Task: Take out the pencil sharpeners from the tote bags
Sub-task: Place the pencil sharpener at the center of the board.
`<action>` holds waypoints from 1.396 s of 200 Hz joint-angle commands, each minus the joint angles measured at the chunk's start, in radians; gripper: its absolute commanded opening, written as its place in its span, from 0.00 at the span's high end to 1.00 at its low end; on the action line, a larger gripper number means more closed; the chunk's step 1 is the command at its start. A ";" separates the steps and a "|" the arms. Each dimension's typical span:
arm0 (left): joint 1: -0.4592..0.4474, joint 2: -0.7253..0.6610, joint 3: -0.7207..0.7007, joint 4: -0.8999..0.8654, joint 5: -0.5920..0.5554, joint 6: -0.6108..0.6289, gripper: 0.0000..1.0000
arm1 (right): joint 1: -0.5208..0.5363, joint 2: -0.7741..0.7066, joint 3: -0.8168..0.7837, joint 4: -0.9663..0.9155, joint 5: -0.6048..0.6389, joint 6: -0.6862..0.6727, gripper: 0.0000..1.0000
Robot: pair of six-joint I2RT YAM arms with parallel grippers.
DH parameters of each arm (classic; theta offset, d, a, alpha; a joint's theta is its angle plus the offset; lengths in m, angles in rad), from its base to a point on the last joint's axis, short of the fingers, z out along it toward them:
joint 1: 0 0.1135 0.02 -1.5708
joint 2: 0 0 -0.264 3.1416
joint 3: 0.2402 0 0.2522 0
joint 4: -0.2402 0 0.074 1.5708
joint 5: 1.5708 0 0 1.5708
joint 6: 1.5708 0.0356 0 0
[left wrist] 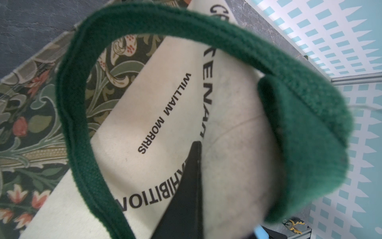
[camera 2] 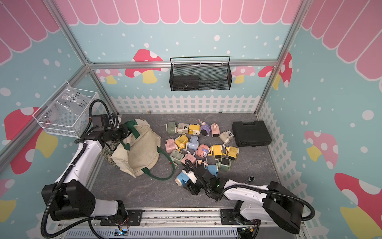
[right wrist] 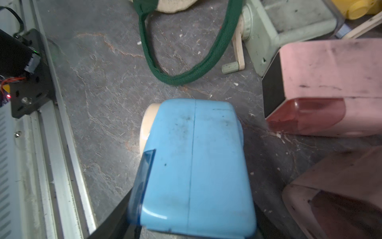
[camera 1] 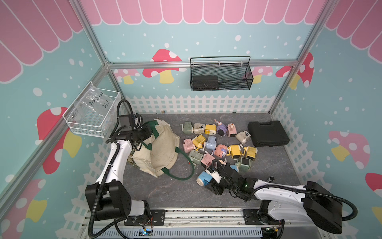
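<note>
Two grips: left jaws pinch tote bag; right jaws clamp blue sharpener; pink sharpener alongside.

Mushroom-print walls, grey, perhaps stone, floor

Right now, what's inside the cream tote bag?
The tote bag lies slumped in both top views. Cream and floral-print cloth shows, with nothing visible in it. Its folds and the left gripper cover the rest, so that can't be checked.

Top views overhead (same scene); wrist views close on tote bag, blue sharpener.
</note>
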State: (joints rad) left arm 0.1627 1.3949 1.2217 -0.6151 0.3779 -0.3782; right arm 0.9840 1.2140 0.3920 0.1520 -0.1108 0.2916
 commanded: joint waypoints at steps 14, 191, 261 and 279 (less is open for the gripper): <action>0.008 -0.021 -0.017 -0.009 -0.007 0.013 1.00 | 0.008 0.043 -0.019 0.112 0.022 -0.055 0.52; 0.019 -0.003 0.001 0.003 0.130 -0.089 1.00 | 0.008 -0.035 0.285 -0.035 -0.034 0.022 0.20; 0.078 -0.045 0.068 -0.084 0.245 -0.173 1.00 | 0.005 0.362 0.658 -0.076 -0.096 0.325 0.34; 0.091 -0.064 0.076 -0.091 0.270 -0.196 1.00 | 0.001 0.422 0.700 -0.078 -0.125 0.354 0.32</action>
State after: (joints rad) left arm 0.2359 1.3869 1.2499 -0.6842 0.5701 -0.5213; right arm 0.9894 1.5799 1.0374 0.1116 -0.2028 0.5533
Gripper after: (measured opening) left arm 0.045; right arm 0.672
